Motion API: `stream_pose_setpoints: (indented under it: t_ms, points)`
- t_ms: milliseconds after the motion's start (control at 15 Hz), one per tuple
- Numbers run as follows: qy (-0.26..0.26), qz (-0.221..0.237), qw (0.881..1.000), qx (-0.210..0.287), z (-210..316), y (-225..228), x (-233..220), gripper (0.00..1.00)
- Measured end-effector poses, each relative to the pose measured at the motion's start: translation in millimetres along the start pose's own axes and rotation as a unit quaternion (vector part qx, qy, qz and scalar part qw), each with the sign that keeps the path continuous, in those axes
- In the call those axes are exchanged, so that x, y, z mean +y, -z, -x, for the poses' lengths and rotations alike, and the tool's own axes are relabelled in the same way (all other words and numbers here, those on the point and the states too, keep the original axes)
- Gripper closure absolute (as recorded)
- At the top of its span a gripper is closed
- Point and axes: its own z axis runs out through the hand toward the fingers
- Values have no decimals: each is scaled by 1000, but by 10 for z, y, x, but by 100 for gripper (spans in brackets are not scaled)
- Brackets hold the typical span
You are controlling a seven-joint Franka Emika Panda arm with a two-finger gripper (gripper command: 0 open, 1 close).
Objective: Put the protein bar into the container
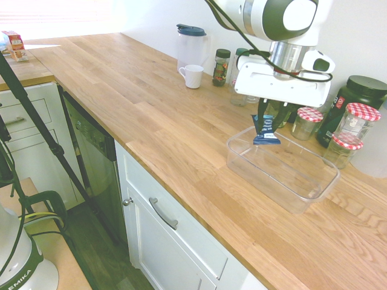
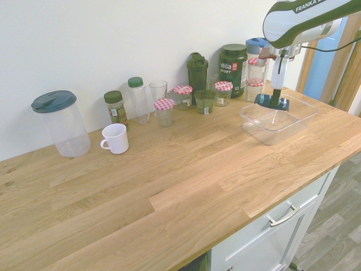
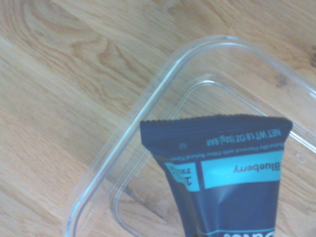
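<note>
The protein bar [image 1: 266,128] hangs upright, pinched at its top by the clenched gripper [image 1: 266,114], its lower end over the container's [image 1: 284,176] corner nearest the jars [image 1: 308,122]. The container sits near the countertop's [image 1: 151,121] back edge.

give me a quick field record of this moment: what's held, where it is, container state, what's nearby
held: protein bar, hanging upright from the gripper, jaws shut on its upper end
bar position: over the container, near one corner, lower end about at rim level
container: clear tub on the wooden counter, nothing in it
nearby: red-checked-lid jars and a dark tub by the wall
task status: bar not yet released
</note>
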Motion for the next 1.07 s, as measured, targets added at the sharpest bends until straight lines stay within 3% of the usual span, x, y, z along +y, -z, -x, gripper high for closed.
stream_pose_setpoints:
  t_ms: [1067]
  points:
    - [43, 4, 999, 15, -57, -248, 337, 100]
